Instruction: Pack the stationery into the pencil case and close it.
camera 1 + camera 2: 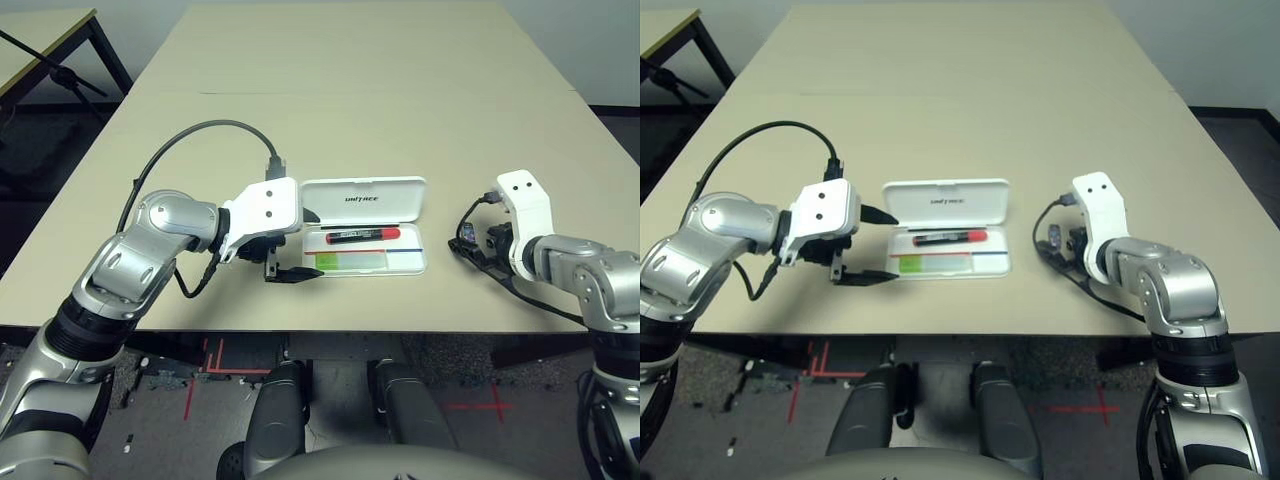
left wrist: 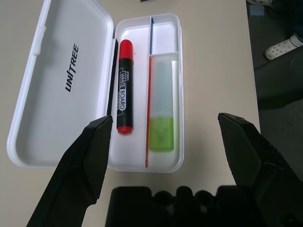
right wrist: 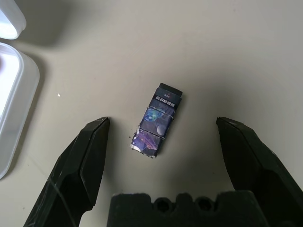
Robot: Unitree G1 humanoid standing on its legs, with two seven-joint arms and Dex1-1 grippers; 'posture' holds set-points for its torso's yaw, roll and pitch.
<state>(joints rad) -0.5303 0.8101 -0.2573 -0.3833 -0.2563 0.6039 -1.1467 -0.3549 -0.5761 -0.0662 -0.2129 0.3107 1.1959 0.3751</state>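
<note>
Got case (image 2: 172, 163) lying open on table (image 1: 330, 120), lid (image 1: 370, 203) hinged back on far side w/ dark "UNITREE" lettering inside. In far section of tray, next to hinge: marker (image 2: 125, 97), black barrel w/ "WHITE BOARD" label, red cap twd robot's R. In near section: highlighter (image 2: 161, 134), lying parallel to marker, lime-grn end twd robot's L, pale end twd R. Between the two: red line (image 2: 148, 101) along tray, w/ blue line (image 2: 151, 35) carrying on twd R end, beside small compartment.

At case's L end: L claw (image 2: 165, 116), fingers wide apart, one twd lid side, other twd near edge. Well to R of case: R claw (image 3: 163, 119), fingers also wide apart. Between those R fingers, on table & touching neither: block (image 3: 157, 120), dark at one end, w/ purple-blue planet/space print, lying askew betw. them. So marker & highlighter in case, block outside on table, lid up. Near L claw: blk cable (image 1: 200, 125), looped above L wrist.
</note>
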